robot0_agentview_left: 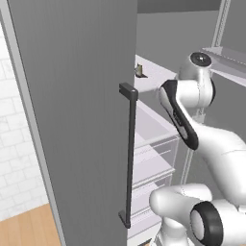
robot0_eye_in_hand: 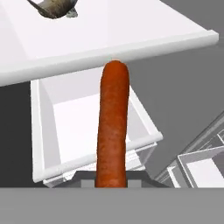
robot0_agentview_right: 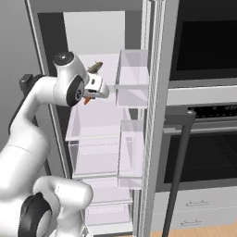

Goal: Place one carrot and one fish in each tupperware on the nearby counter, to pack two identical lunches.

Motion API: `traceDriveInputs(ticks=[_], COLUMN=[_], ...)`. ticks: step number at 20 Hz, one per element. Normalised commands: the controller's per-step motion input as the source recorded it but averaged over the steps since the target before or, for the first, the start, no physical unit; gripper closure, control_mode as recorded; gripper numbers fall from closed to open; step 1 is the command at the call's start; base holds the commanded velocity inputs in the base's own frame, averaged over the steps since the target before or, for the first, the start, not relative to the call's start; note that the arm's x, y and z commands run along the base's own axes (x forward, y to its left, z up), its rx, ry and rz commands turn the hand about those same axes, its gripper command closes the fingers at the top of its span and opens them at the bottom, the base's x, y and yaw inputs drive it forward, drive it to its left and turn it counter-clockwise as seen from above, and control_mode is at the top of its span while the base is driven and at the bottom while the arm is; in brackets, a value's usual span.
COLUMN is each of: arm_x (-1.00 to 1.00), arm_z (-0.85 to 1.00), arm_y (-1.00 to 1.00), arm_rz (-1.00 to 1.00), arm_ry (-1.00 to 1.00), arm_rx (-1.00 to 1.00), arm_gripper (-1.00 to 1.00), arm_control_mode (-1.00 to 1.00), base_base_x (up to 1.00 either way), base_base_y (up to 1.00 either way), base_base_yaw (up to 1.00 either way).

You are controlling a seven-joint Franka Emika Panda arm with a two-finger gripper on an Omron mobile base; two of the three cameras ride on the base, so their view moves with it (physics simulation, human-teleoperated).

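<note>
My gripper (robot0_agentview_right: 94, 90) is shut on an orange carrot (robot0_agentview_right: 87, 100) inside the open fridge, just in front of the upper white shelf (robot0_agentview_right: 109, 69). In the hand view the carrot (robot0_eye_in_hand: 113, 127) rises long and straight from between the fingertips of the gripper (robot0_eye_in_hand: 113, 180), its tip reaching the shelf's front edge (robot0_eye_in_hand: 109, 54). One silvery-grey fish (robot0_agentview_right: 96, 67) lies on that shelf behind the gripper, also seen as the fish (robot0_agentview_left: 140, 72) and the fish (robot0_eye_in_hand: 54, 8). The tupperware and the counter are out of view.
The grey fridge door (robot0_agentview_left: 77, 120) with its dark vertical handle (robot0_agentview_left: 129, 153) stands open at the left. Clear drawers (robot0_agentview_right: 99, 152) sit below the shelf, and door bins (robot0_agentview_right: 132, 78) hang at the right. An oven (robot0_agentview_right: 203, 139) adjoins the fridge.
</note>
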Motion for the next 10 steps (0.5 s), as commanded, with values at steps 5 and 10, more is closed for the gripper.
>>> traceDriveInputs(ticks=[5, 10], arm_x=[-1.0, -0.6], arm_z=[0.02, 0.0], arm_y=[0.0, 0.0], arm_rz=[0.06, 0.03], arm_ry=[-0.06, 0.0], arm_rx=[-0.04, -0.03], arm_gripper=[1.0, 1.0], arm_control_mode=[-1.0, 1.0], base_base_x=[0.0, -0.4], base_base_y=[0.0, 0.0], base_base_yaw=[0.0, 0.02])
